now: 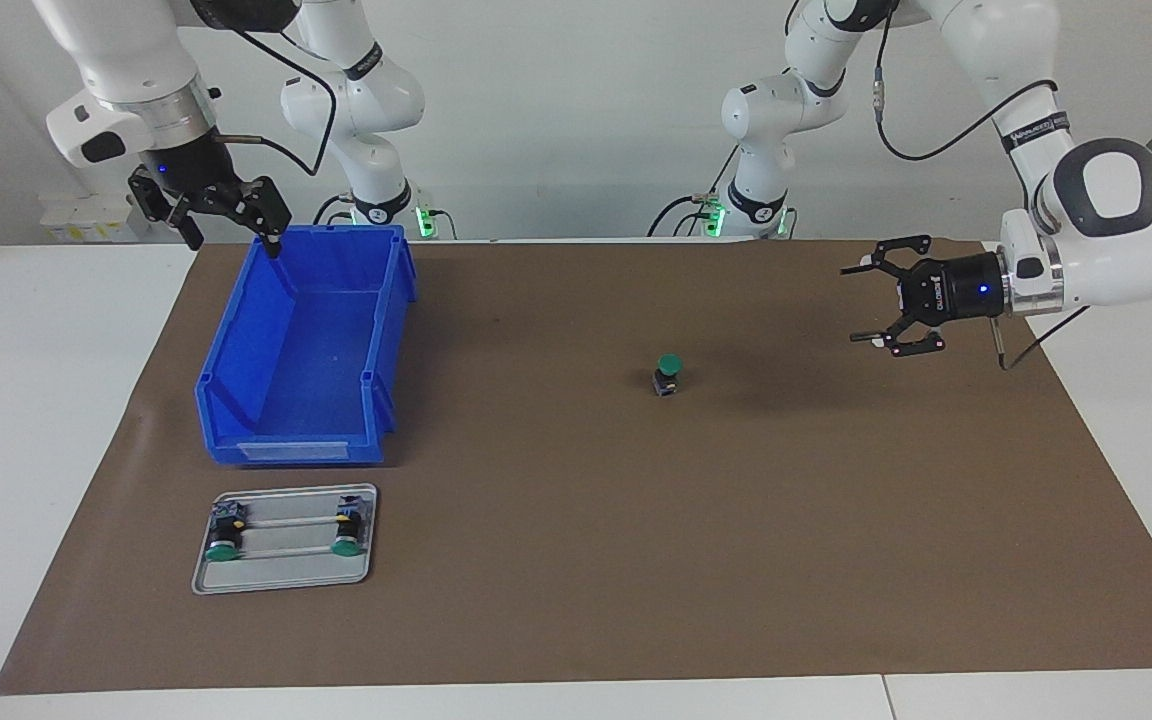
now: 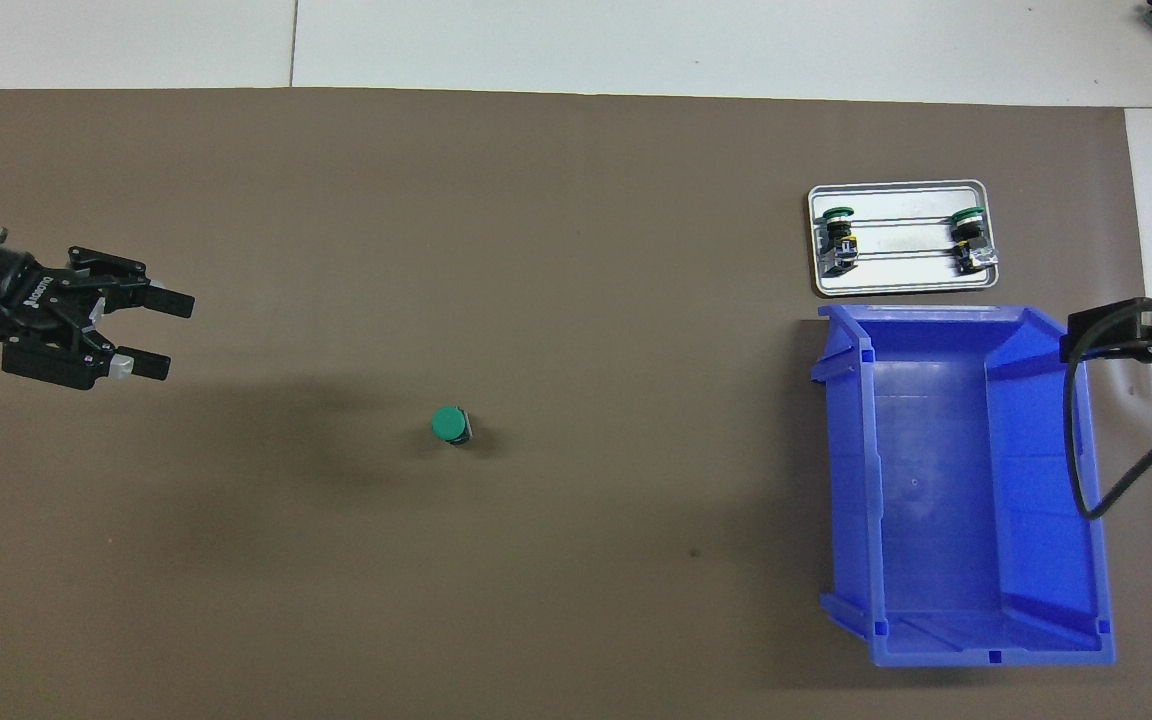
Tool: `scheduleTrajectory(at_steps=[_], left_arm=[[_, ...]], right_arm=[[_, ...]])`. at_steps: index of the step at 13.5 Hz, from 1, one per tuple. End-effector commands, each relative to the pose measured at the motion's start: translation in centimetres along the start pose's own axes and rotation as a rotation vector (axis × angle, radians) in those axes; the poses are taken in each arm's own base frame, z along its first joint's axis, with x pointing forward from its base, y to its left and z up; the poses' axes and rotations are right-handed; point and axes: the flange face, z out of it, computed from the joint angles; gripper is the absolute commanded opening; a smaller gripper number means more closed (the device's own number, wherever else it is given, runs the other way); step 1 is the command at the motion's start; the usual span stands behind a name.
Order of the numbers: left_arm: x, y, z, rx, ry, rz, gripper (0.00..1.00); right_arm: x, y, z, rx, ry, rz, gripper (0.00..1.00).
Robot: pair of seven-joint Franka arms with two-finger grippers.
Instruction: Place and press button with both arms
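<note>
The button (image 1: 669, 374) (image 2: 451, 425) stands alone on the brown mat, green cap up, with nothing touching it. My left gripper (image 1: 851, 304) (image 2: 172, 336) hangs open and empty above the mat toward the left arm's end of the table, well apart from the button, its fingers pointing sideways toward it. My right gripper (image 1: 234, 243) (image 2: 1074, 345) is open and empty, held over the rim of the blue bin (image 1: 391, 330) (image 2: 841, 480) at the corner farthest from the robots, where that arm waits.
A small metal tray (image 1: 286, 568) (image 2: 896, 282) lies beside the bin, farther from the robots, with two more green-capped buttons (image 1: 224, 545) (image 1: 344, 540) on it. The bin has nothing in it. The brown mat (image 1: 576, 560) covers most of the table.
</note>
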Motion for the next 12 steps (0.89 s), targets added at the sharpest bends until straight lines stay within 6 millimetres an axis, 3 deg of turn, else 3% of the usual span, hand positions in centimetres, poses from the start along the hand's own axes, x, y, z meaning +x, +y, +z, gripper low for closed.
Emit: scheduleTrajectory(at_steps=[1, 3, 5, 8, 12], left_arm=[[4.3, 3.4, 1.9, 0.092, -0.180, -0.122, 0.92], [6.1, 4.9, 3.7, 0.135, -0.251, -0.207, 0.93], [8.3, 8.5, 5.4, 0.230, -0.312, -0.286, 0.93], [10.5, 11.0, 7.7, 0.360, -0.358, -0.504, 0.93], [12.4, 13.2, 11.6, 0.715, -0.482, -0.689, 0.93]], right_arm=[[-0.4, 0.0, 0.1, 0.017, 0.002, -0.024, 1.00], [-0.4, 0.1, 0.1, 0.017, 0.000, -0.021, 1.00], [-0.7, -0.1, 0.1, 0.017, -0.013, -0.017, 1.00], [-0.5, -0.2, 0.0, 0.066, -0.008, -0.010, 1.00], [-0.6, -0.2, 0.1, 0.067, -0.009, -0.010, 1.00]])
